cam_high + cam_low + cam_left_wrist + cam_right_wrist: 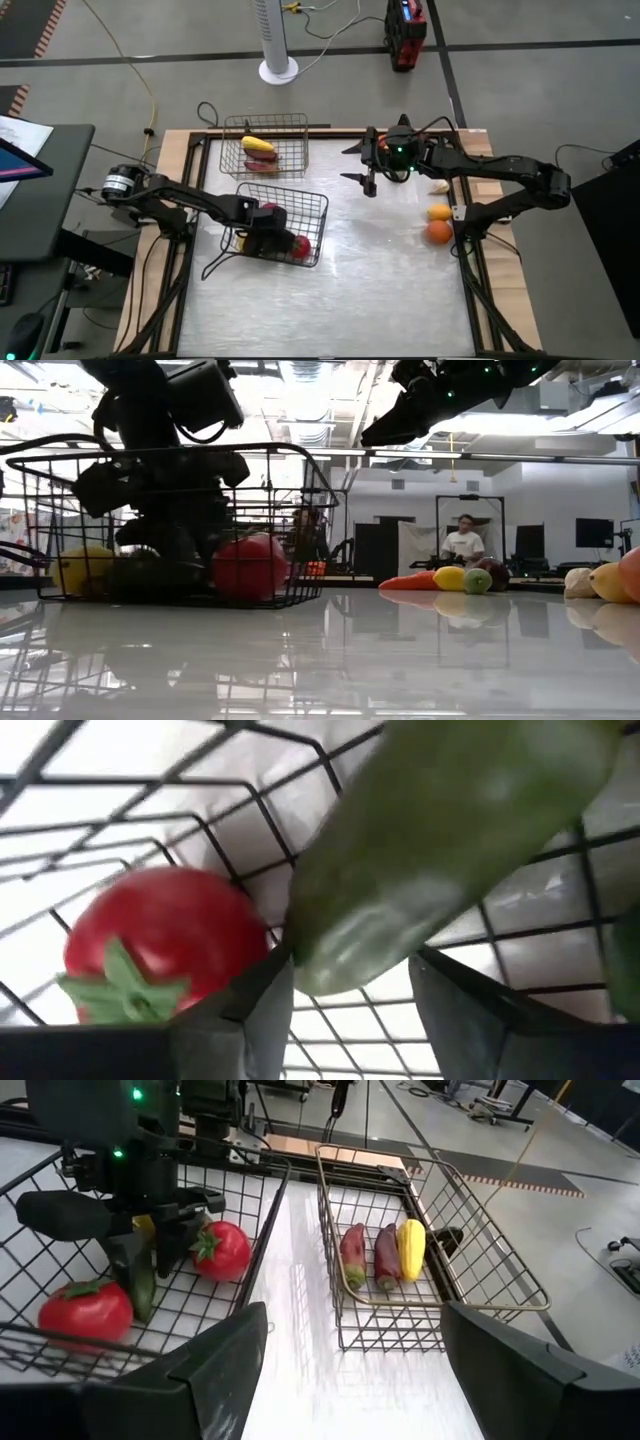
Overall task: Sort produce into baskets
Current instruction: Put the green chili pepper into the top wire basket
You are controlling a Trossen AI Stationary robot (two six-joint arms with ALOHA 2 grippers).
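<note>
My left gripper reaches down into the dark wire basket and is closing on a long green vegetable, also seen in the right wrist view. Two red tomatoes lie on that basket's floor, and a yellow piece lies in it too. The silvery basket at the far side holds a yellow piece and two reddish long pieces. My right gripper is open and empty, above the table right of the baskets. My left gripper is still closing its two fingers around one end of the long green vegetable. The fingers come from above, pointing down into the dark basket. The vegetable lies on the basket's floor.
An orange, a yellow oval piece and a pale piece lie on the table at the right. The low view shows several more pieces farther back. Bare tabletop lies toward the near edge. A person stands in the room behind.
</note>
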